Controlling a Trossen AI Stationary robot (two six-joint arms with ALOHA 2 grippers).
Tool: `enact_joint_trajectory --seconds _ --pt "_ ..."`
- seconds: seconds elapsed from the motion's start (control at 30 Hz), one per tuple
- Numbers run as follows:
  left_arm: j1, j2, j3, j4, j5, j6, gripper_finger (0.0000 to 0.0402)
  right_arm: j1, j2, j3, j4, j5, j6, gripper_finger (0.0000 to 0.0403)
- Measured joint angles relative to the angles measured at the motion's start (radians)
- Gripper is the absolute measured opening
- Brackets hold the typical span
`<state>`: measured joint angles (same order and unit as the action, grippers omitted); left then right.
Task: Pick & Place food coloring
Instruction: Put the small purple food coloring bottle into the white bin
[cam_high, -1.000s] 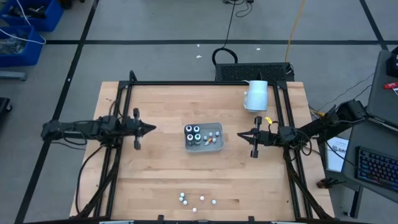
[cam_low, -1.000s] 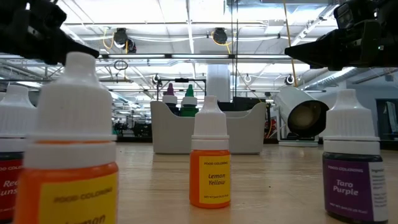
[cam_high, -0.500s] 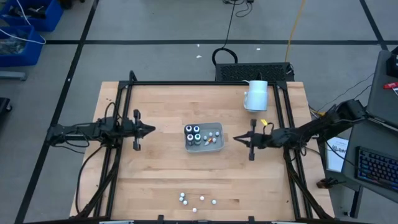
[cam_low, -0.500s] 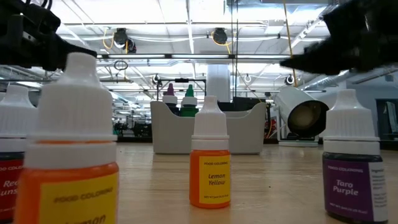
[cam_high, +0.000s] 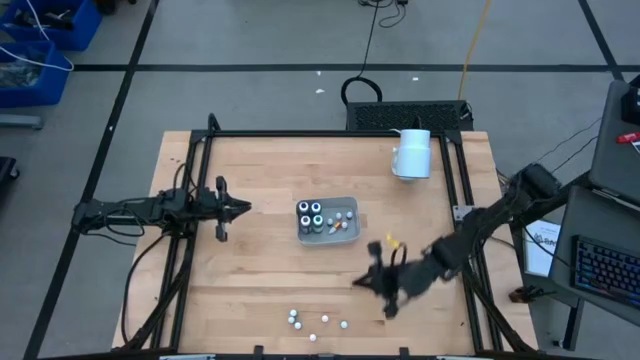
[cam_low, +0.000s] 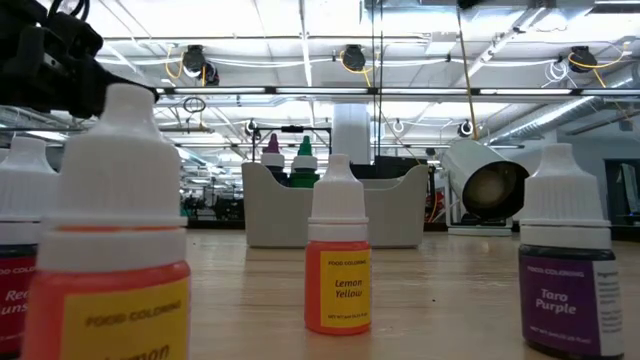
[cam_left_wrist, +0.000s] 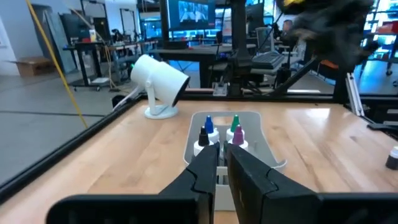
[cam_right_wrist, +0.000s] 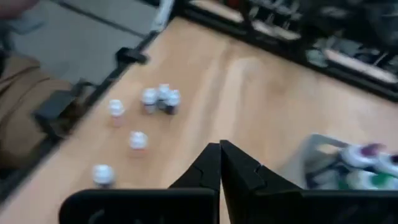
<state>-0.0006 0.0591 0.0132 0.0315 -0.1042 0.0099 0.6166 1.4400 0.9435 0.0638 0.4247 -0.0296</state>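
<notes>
The tray (cam_high: 327, 220) sits at the centre of the tabletop (cam_high: 260, 180). From above, four dark jars (cam_high: 310, 214) stand in its left half in a two-by-two block, and several small bottles (cam_high: 343, 222) fill its right half (their exact number cannot be told from above). The left wrist view shows four coloured tips in the tray (cam_left_wrist: 227, 134): two blue or dark, one green, one purple.

A second group of six loose bottles (cam_high: 312, 322) lies near the front edge of the tabletop, well apart from the tray. The right wrist view also counts six bottles (cam_right_wrist: 138, 139) there, three of them close together. In the low view, four bottles stand near the camera; one reads "Lemon Yellow" (cam_low: 338, 262) and one "Taro Purple" (cam_low: 567, 268).

One white lamp (cam_high: 411, 153) stands on its base near the rear right corner.

The left gripper (cam_high: 240, 208) hovers left of the tray, pointing at it. Its jaws are clenched, tips nearly touching, holding nothing (seen in the left wrist view (cam_left_wrist: 222, 163)).

The right gripper (cam_high: 364, 282) hangs between the tray and the loose bottles, to the right of the loose group. Its jaws are likewise pressed together and hold nothing (cam_right_wrist: 219, 163).
</notes>
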Motion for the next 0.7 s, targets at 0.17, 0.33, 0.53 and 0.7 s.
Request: enact_joint_trajectory --seconds 0.17,0.33,0.53,0.7 --pt "0.000 0.000 0.000 0.001 0.000 -0.048 0.0046 0.076 0.215 0.181 -0.079 0.097 0.091 0.0000" --pt "0.000 0.000 0.000 0.000 0.000 -0.046 0.0047 0.089 0.360 0.215 -0.034 0.098 0.129 0.0000" --pt "0.000 0.000 0.000 -0.003 0.000 -0.042 0.0047 0.095 0.410 0.209 0.025 0.040 0.163 0.0035" --pt "0.000 0.000 0.000 -0.004 -0.001 -0.006 0.0047 0.095 0.410 0.210 0.059 0.016 0.158 0.0108"
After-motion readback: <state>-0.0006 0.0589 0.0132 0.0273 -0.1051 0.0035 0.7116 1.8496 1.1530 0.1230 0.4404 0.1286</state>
